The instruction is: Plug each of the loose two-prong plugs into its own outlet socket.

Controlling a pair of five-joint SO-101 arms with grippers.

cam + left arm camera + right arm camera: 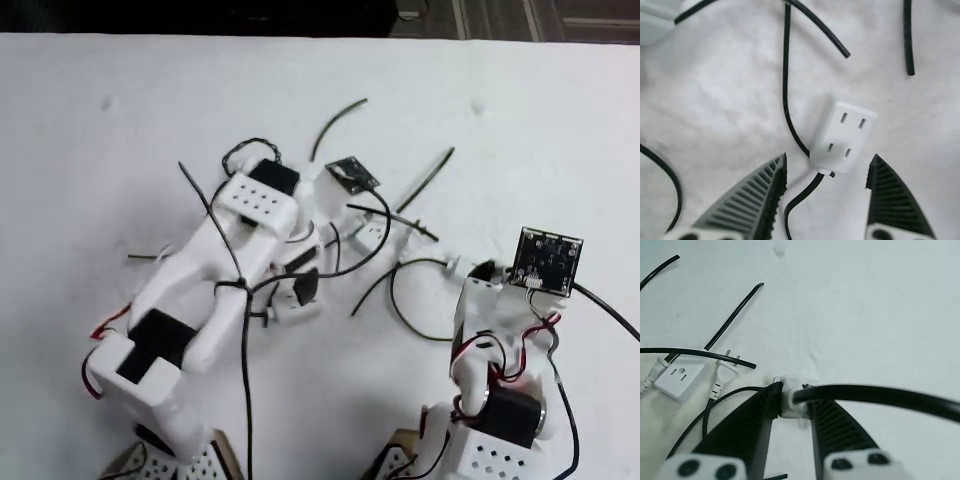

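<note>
The right gripper (794, 390) is pinching a small white plug (789, 402) on a thick black cord (880, 396), low over the white counter (865, 300). Near it lies a loose white two-prong plug (724, 371), with a square white outlet socket (679, 377) just beside it. The left gripper (829, 160) is spread wide, its fingertips on either side of the near end of a white two-outlet block (842, 137) that lies slots-up.

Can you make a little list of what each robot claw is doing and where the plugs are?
Left gripper: open, over the white plastic four-slot socket block on a black cord.
Right gripper: shut on a white plug with a black cord.
Loose plug: white two-prong plug lying on the white table beside a white square socket, not plugged in.
</note>
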